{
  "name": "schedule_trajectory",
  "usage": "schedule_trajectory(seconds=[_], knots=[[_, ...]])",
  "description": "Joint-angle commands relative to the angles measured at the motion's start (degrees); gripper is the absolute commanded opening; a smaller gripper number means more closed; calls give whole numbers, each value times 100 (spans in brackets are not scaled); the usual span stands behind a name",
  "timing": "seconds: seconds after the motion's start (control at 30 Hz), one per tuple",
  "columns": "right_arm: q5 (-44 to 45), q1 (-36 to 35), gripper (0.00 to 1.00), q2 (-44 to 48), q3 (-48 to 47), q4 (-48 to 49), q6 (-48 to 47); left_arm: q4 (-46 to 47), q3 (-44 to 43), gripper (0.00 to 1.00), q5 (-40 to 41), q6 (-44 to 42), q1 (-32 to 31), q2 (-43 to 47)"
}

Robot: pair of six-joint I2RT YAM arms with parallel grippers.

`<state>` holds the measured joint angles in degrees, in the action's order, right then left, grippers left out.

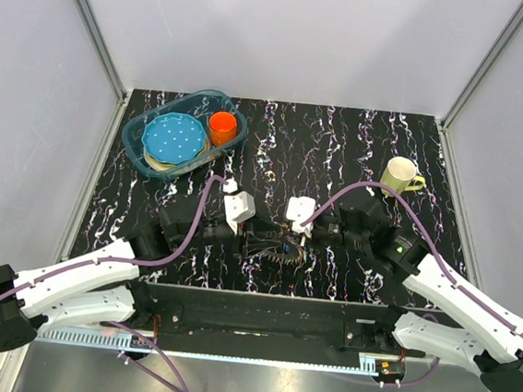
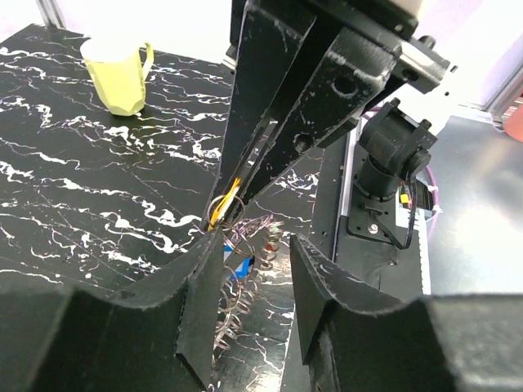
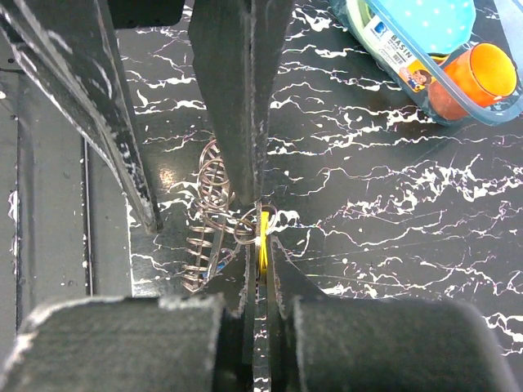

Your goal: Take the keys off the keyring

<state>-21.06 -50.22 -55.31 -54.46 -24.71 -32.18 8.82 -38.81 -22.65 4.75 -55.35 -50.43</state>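
Observation:
The keys (image 1: 270, 250) hang as a small dark bunch above the near middle of the black marbled table, between both grippers. In the left wrist view the keyring (image 2: 233, 302) shows as a stack of thin wire loops, with a blue piece (image 2: 239, 268) among them. My left gripper (image 2: 257, 245) is open, its fingers on either side of the loops, which lie against its left finger (image 2: 196, 302). My right gripper (image 3: 261, 245) is shut on a yellow-orange key (image 3: 263, 237) that hangs on a loop of the keyring (image 3: 204, 237). In the top view the left gripper (image 1: 256, 237) and right gripper (image 1: 286, 245) nearly touch.
A pale yellow mug (image 1: 399, 175) stands at the right rear. A clear basin (image 1: 142, 134) at the left rear holds a blue dotted plate (image 1: 173, 138) and an orange cup (image 1: 222, 125). The table's front edge and black base rail (image 1: 259, 316) run just in front of the bunch.

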Motion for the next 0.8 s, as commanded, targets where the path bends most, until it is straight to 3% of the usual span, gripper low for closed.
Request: schedule_trajectory(seconds=[0.0,0.77], knots=[[128,3,0,3,-381,388,230,-12,-277,40,507,-194,-125,-63],[128,12,0,-77,-566,326,590,384,-30,32,1290,-27,-222,-45]])
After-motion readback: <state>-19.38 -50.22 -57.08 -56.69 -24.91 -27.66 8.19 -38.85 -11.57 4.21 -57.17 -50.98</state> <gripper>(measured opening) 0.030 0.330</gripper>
